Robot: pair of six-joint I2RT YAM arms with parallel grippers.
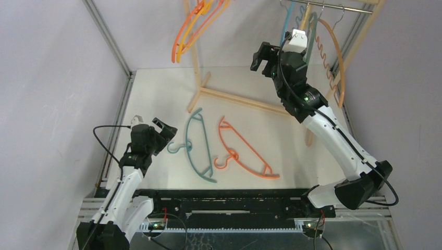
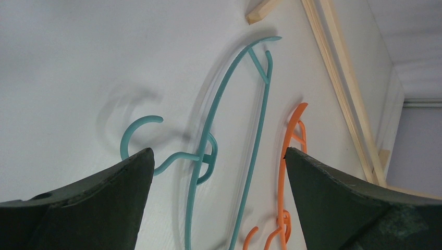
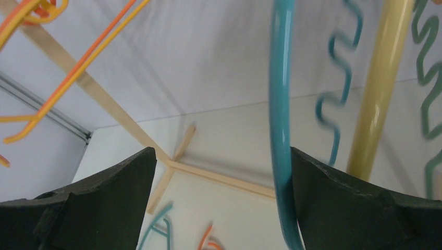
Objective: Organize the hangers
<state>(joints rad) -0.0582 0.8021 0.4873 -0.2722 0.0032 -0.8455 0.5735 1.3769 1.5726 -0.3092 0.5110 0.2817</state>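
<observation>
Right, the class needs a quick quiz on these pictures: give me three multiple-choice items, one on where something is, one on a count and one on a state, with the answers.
1. Where is the teal hanger by the left claw?
A hanging up
B flat on the table, left of the orange hanger
C held in the air

2. How many hangers lie on the table?
A one
B two
C five

3. How does the left claw stand?
A open and empty
B shut on a hanger
C shut on nothing

Answers:
1 B, it lies flat beside the orange one.
2 B, only the teal and the orange lie there.
3 A, its fingers are spread wide over the teal hook, gripping nothing.
</observation>
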